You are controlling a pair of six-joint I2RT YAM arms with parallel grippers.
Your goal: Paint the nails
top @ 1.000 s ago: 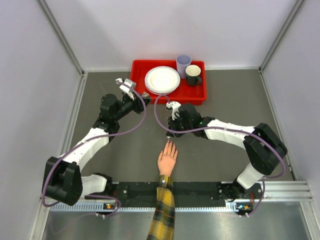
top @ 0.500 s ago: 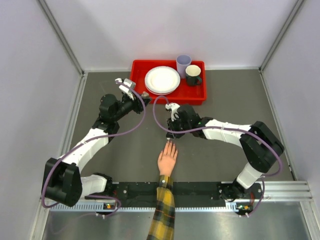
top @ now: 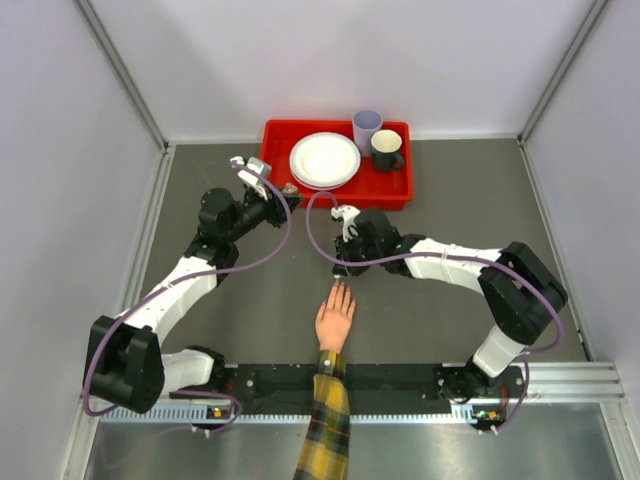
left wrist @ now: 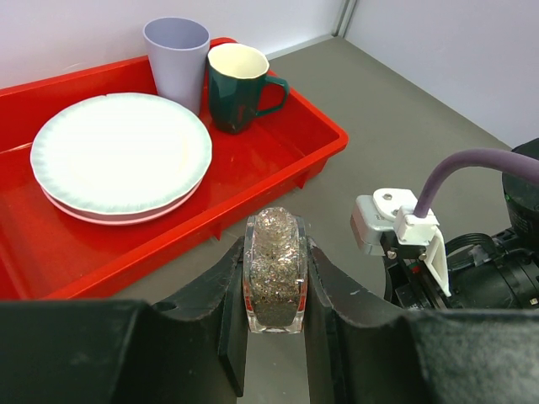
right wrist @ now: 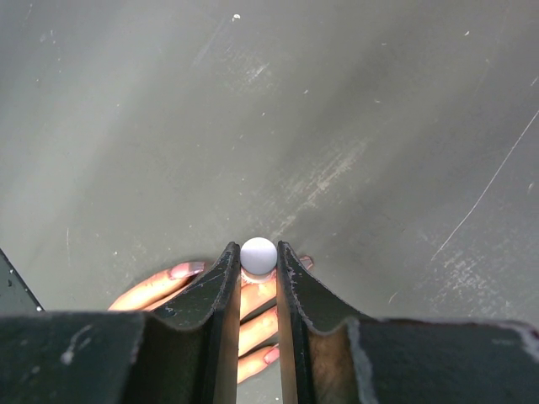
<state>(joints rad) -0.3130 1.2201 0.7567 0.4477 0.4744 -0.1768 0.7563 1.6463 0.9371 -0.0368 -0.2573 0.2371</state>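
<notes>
From above I see the hand lying flat, fingers pointing away, with the right gripper just over its fingertips. The left gripper sits beside the red tray. My left wrist view shows its jaws clamped on an upright clear bottle of glitter. In the right wrist view the jaws stand narrow, pinching a small white cap directly above the nails.

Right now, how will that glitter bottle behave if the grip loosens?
The bottle looks like smooth clear glass, so probably slippery in the left gripper. Small, so likely light. Its squarish sides suggest it won't roll far.
</notes>
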